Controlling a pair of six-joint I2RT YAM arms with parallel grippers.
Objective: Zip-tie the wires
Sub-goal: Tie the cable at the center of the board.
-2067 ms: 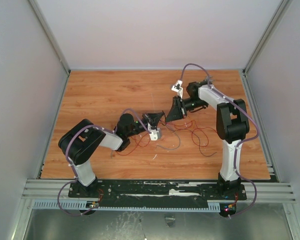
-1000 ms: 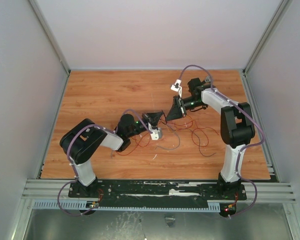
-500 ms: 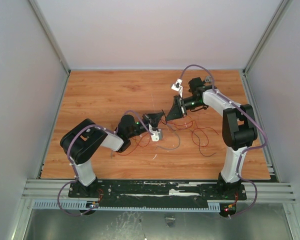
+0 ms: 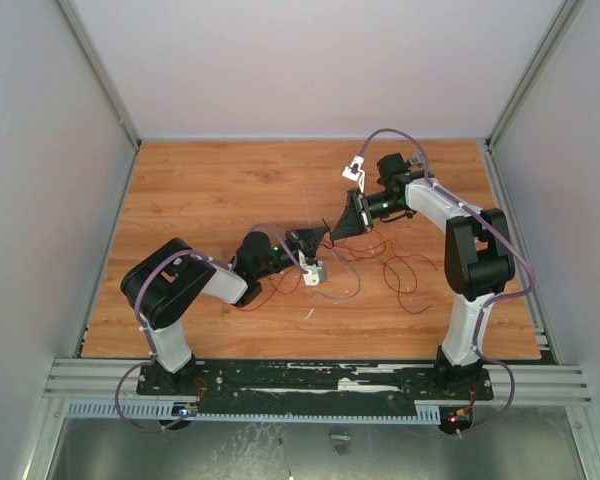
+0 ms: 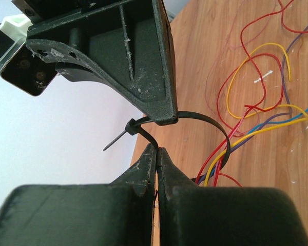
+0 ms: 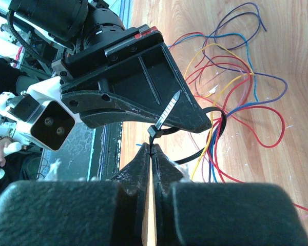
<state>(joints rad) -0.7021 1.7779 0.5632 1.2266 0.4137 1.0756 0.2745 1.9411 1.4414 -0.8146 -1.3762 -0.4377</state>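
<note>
A black zip tie [image 5: 205, 119] is looped round the wires [image 5: 256, 123], a bundle of thin red, yellow, blue and purple strands lying on the wooden table. Its head [image 6: 155, 130] sits just above my right gripper [image 6: 150, 148], which is shut on the strap right under it. The ribbed tail [image 6: 169, 108] sticks up past the head. My left gripper [image 5: 157, 151] is shut on the strap below the head [image 5: 132, 126]. In the top view the two grippers, left [image 4: 320, 238] and right [image 4: 334, 228], meet tip to tip at mid-table, with the wires [image 4: 405, 270] spreading to the right.
Loose red strands [image 4: 280, 285] and a grey one [image 4: 345, 294] trail under the left wrist. A small white scrap [image 4: 308, 313] lies nearer the front. White walls close in the table [image 4: 210, 190] on three sides, and a metal rail [image 4: 320, 380] runs along the near edge.
The right arm's elbow has swung to the right and its gripper has edged up a little. The left arm has barely moved. Both grippers stay shut on the zip tie.
</note>
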